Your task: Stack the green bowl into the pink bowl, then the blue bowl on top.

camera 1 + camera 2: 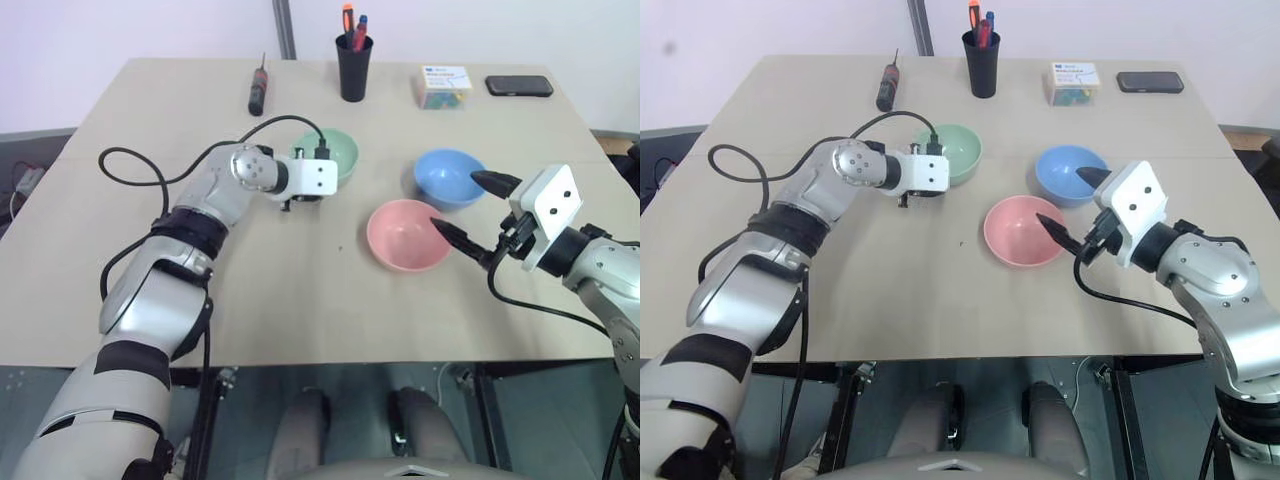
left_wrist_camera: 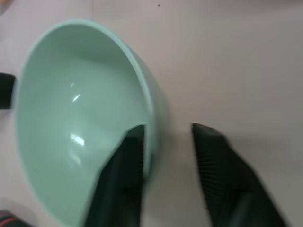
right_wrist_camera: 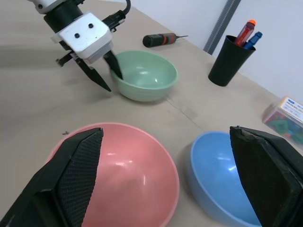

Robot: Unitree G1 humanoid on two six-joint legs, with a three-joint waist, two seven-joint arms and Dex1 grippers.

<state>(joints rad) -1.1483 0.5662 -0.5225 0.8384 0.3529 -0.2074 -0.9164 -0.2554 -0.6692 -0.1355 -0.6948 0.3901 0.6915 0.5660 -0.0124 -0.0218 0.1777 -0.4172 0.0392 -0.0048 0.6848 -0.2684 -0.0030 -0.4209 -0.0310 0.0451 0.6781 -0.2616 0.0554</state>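
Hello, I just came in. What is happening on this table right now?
A humanoid robot is stacking bowls. Its left end effector straddles the near rim of the green bowl, one finger inside and one outside, not yet clearly clamped. Its right end effector hangs open between the pink bowl and the blue bowl, holding nothing. All three bowls sit apart on the table; nothing is stacked yet.

On the table (image 1: 940,300), the green bowl (image 1: 958,150) sits mid-table toward the far edge, the left gripper (image 1: 912,198) at its near-left rim. The right gripper (image 1: 1072,205) spreads wide between pink bowl (image 1: 1020,232) and blue bowl (image 1: 1062,170).
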